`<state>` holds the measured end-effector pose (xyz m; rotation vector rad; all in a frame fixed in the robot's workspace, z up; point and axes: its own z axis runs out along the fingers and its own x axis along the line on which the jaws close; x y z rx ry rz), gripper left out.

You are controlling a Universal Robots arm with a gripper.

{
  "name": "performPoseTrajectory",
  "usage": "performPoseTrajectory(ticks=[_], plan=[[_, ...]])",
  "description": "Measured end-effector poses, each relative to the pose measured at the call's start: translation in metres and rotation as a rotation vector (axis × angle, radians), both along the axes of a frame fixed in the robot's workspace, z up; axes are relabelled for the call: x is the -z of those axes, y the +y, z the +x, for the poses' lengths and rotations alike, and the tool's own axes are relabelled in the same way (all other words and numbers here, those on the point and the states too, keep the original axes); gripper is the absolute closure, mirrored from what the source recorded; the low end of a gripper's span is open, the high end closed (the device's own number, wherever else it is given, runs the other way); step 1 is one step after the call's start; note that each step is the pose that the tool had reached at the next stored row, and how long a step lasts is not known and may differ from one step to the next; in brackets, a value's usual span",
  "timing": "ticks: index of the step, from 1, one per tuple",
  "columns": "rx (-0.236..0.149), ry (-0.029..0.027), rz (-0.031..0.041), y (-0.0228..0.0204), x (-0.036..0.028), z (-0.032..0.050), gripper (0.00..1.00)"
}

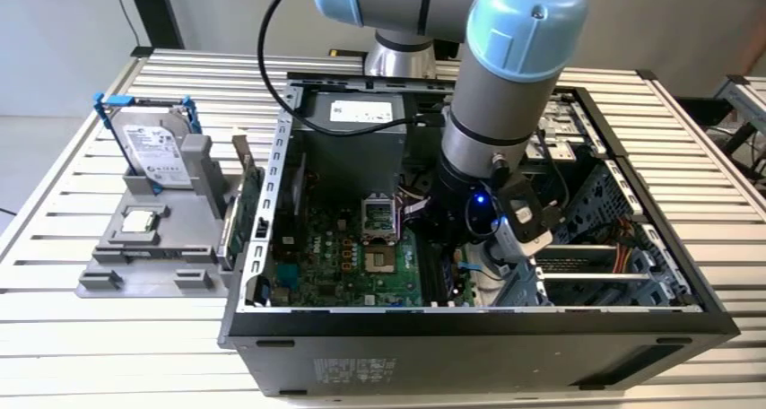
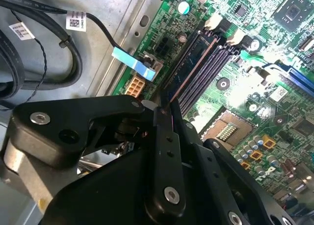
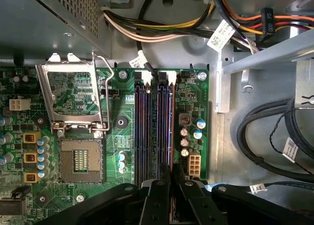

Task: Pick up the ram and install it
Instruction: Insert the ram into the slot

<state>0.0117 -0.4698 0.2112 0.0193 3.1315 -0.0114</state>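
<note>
The arm reaches down into the open computer case (image 1: 479,324) on the slatted bench (image 1: 72,337), over the green motherboard (image 3: 196,102), and the step in hand looks like seating the ram (image 2: 189,68) in the outermost of the memory slots (image 3: 147,131). In the second wrist view the dark stick stands on edge along that slot, its near end pinched between the closed fingers of the gripper (image 3: 170,173). To do this well, I judge the stick must stay square to the slot, its notch matched, and the push go straight down so both end latches (image 2: 214,21) can close. Whether the edge already sits in the slot is hard to tell; the gripper body hides the near end, and the far latch state is unclear
</note>
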Motion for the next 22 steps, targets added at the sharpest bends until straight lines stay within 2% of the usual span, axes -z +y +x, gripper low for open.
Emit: performPoseTrajectory(ticks=[4,6,7,17,18,22], plan=[[0.000,-0.0002,-0.0001,0.0000,0.0000,0.0000,0.00],[0.000,-0.0002,-0.0038,0.0000,-0.0003,0.0001,0.00],[0.001,0.0000,-0.0049,-0.0001,-0.0030,0.0001,0.00],[0.003,-0.0001,-0.0051,0.0000,-0.0475,0.0000,0.00],[0.003,0.0001,-0.0052,0.0000,-0.0498,0.0001,0.00],[0.003,0.0001,-0.0052,0.0000,-0.0499,0.0000,0.00]])
